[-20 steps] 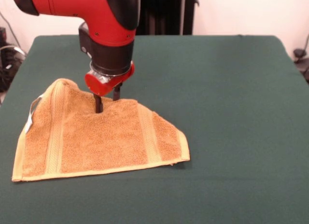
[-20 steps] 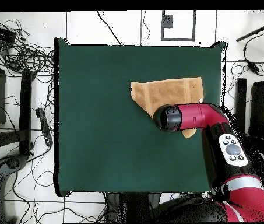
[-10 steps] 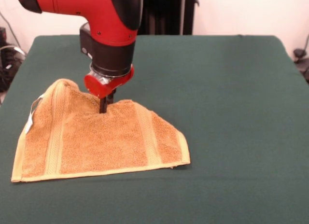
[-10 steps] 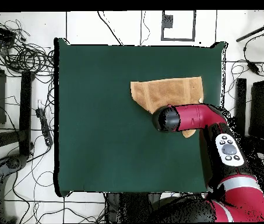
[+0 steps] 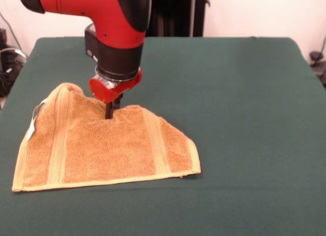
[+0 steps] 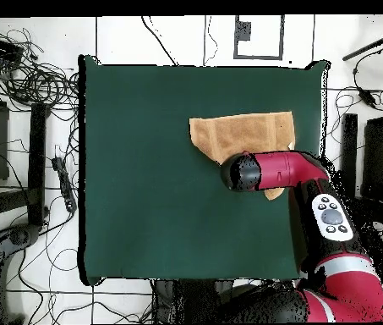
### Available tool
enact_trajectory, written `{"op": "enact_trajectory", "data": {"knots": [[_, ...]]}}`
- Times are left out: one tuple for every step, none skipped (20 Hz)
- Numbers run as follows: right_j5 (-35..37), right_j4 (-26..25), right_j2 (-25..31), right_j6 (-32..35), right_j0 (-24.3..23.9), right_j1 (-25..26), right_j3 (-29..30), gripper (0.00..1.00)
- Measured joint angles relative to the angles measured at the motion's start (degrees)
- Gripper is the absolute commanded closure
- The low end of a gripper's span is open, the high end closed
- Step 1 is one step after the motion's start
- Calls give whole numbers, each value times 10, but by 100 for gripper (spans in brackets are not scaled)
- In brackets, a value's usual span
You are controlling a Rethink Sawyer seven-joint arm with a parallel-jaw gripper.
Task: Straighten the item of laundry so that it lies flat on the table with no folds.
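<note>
Nearest the camera, the orange-tan hand towel [image 5: 102, 144] is lying at the lower left of the frame on the green table [image 5: 244, 93], front hem flat but its back portion folded over into a slanted, humped edge. Just behind that, the gripper [image 5: 109, 114] is now sitting with fingers pressed together into a single dark stem, pinching the towel's folded back edge, where a second ago two prongs were straddling it. That closure is suggesting the grasp is made, so pulling the fold open looks next.
</note>
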Motion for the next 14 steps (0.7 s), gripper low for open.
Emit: {"op": "enact_trajectory", "data": {"knots": [[0, 9, -2, 0, 0, 0, 1, 100], [0, 22, -3, 1, 0, 0, 2, 100], [1, 32, -4, 1, 0, 0, 3, 100], [5, 51, -6, 2, 0, 0, 4, 100], [13, 74, -6, 3, 0, 0, 5, 100], [23, 94, -6, 4, 0, 0, 6, 100], [33, 110, -6, 4, 0, -1, 7, 100], [43, 126, -6, 4, -1, -2, 7, 100], [52, 137, -6, 4, -1, -3, 8, 100], [59, 145, -6, 4, -1, -4, 9, 100], [68, 155, -6, 4, -1, -6, 11, 100], [81, 168, -6, 4, -2, -9, 13, 100], [89, 175, -6, 4, -2, -12, 16, 100], [99, 183, -6, 4, -2, -15, 19, 100]]}}
